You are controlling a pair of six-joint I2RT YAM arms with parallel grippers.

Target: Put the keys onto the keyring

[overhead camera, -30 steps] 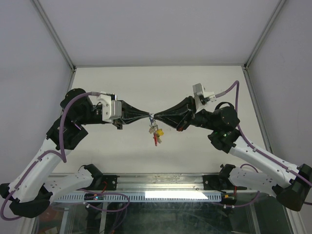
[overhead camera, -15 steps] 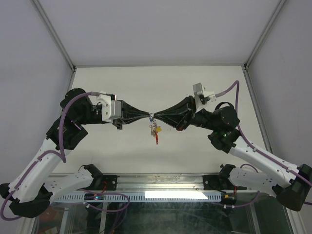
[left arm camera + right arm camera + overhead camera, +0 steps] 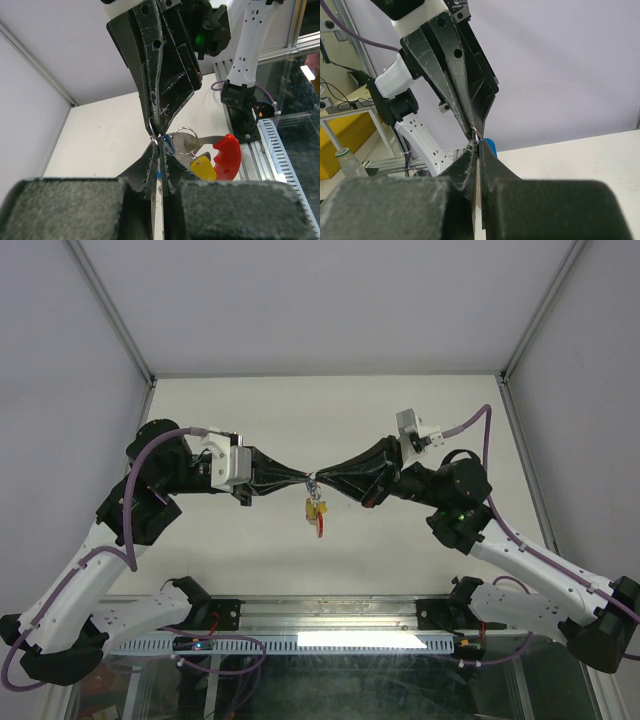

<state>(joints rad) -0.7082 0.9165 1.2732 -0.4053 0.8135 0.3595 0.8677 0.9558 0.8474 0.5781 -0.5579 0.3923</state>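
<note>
Above table point(image 3: 250, 420) centre, L tool point(image 3: 305, 478) & R tool point(image 3: 317, 480) both pinch thin wire keyring point(image 3: 154, 138), glossy plastic-headed keys point(image 3: 315, 512) dangling.

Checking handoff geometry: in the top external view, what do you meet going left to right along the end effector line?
left end effector → keyring, keys hanging under it → right end effector

The top view looks down from behind the arm bases, far above the desk point(image 3: 400, 410). Each wrist view (very close) sights along its own tool, left tool point(image 3: 158, 148) facing right tool point(image 3: 154, 131). All three share the keyring point(image 3: 475, 133) at the tips.
</note>
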